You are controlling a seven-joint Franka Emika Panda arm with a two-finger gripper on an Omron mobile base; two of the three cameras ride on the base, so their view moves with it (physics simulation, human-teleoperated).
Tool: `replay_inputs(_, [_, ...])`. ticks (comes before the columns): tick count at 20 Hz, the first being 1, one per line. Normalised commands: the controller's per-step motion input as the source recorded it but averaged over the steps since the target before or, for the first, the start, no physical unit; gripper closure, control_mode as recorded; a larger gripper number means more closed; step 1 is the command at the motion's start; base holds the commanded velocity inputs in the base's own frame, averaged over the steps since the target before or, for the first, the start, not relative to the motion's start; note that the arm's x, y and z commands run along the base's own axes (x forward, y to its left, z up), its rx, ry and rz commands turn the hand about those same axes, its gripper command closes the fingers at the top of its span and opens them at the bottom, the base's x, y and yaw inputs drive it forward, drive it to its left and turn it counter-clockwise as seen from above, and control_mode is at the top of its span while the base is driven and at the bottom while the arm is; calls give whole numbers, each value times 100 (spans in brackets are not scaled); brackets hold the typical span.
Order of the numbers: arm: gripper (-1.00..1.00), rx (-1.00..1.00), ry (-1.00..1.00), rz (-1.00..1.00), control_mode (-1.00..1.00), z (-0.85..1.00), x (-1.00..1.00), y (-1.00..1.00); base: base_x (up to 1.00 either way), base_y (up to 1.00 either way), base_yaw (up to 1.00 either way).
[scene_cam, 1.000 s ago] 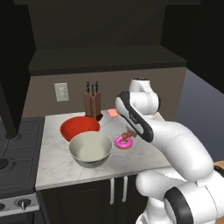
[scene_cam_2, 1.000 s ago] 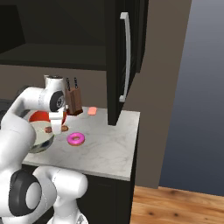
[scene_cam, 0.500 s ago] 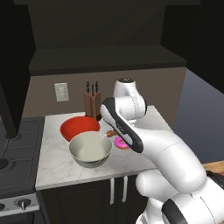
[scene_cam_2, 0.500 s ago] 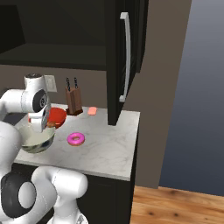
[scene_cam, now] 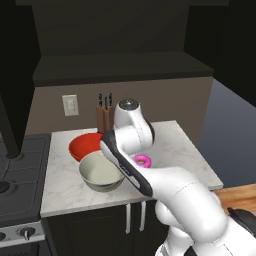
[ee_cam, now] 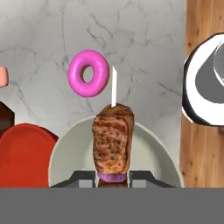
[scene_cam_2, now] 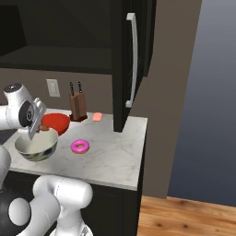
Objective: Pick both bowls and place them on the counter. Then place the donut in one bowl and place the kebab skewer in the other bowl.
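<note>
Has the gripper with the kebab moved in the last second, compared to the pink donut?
Yes. The gripper, shut on the kebab skewer, has swung left from just beside the donut to above the cream-grey bowl, next to the red bowl.

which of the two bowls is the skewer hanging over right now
The cream-grey bowl, nearer the counter's front edge: the gripper holds the kebab skewer over it. The red bowl sits beside it, behind.
</note>
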Motion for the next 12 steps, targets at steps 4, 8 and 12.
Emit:
replay_inputs(4, [100,0,-6,-12,-100,18,33,29,0,0,0])
replay_inputs(8, [100,0,-1,-10,-100,3,32,24,0,0,0])
replay_inputs(12, [100,0,0,-5,-100,0,32,13,0,0,0])
